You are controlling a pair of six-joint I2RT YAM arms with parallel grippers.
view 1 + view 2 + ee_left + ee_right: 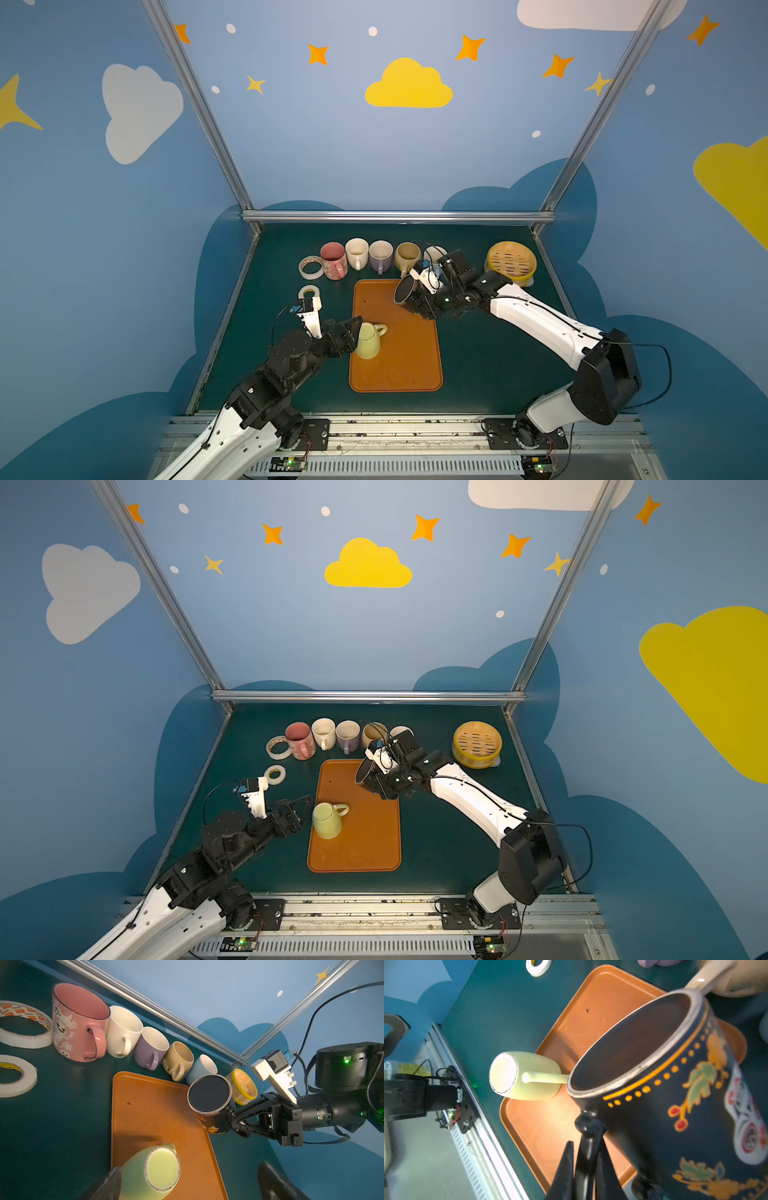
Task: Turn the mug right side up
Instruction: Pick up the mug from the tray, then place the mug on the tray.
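I'm working in a robot test booth in a lab, not a real kitchen: the walls (374, 158) are flat blue panels painted with cartoon clouds (408, 85) and stars (470, 48), framed by bare aluminium posts (199, 108). Two arms (540, 322) are bolted to a metal rail (415, 432) along the front of the green bench (498, 353), with small circuit boards (286, 462) lit green by their bases. A row of mugs (380, 254), tape rolls (311, 267) and a tray (399, 374) sit together on it.

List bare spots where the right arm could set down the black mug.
Free: tray centre and near end, beside the green mug; table between tray and right arm. Crowded: back mug row, tape rolls far left, steamer far right.
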